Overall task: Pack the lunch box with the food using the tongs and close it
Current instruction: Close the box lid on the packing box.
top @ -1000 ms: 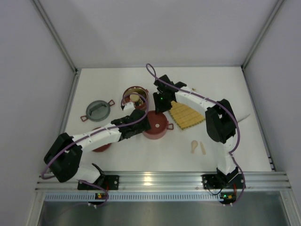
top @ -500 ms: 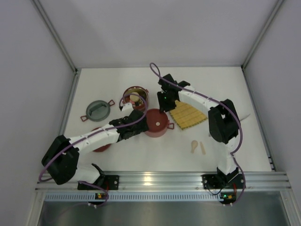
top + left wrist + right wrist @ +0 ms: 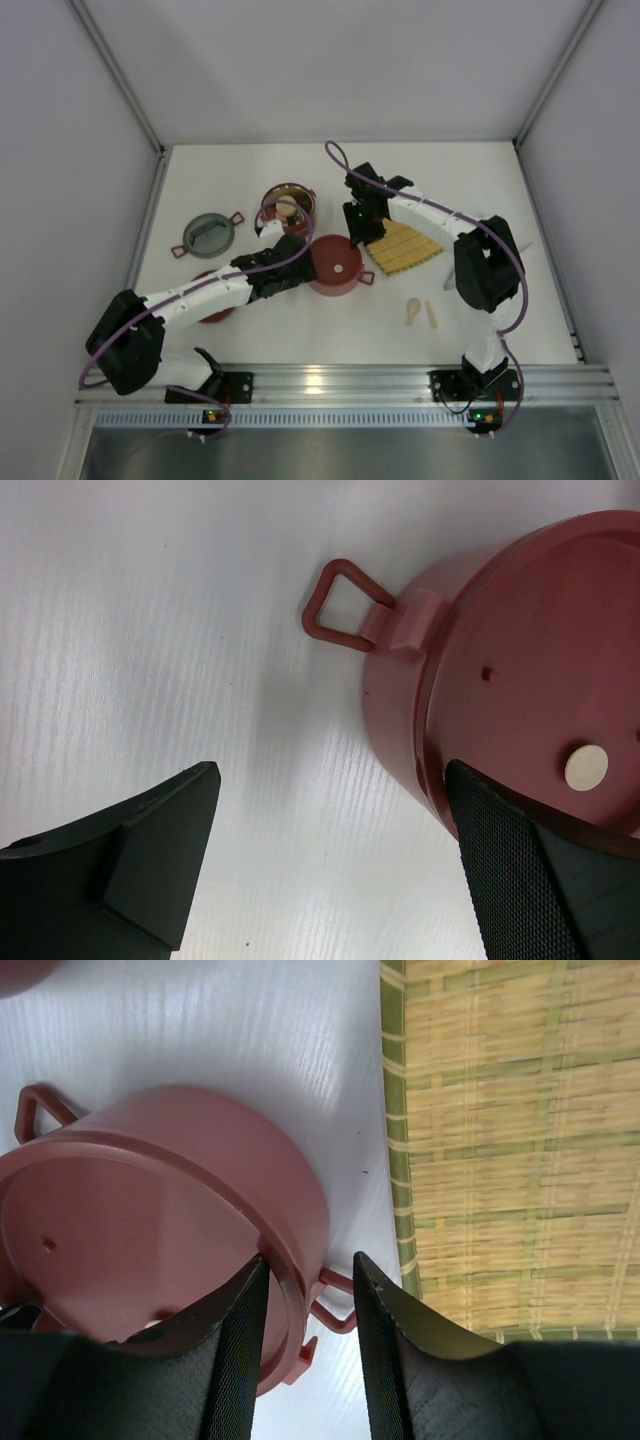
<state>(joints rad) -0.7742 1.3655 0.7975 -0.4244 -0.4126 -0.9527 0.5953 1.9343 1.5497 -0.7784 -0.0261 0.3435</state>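
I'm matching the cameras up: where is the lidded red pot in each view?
Top view: the lidded red pot sits at the centre.
Left wrist: the pot fills the right side.
Right wrist: the pot is at lower left.
Shared landmark: the loop handle on its side.

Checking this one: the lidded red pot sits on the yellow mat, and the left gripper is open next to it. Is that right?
Not quite. The lidded red pot stands on the white table beside the yellow mat, not on it. The right wrist view shows bare table between them. The left gripper is open next to the pot, as you said.
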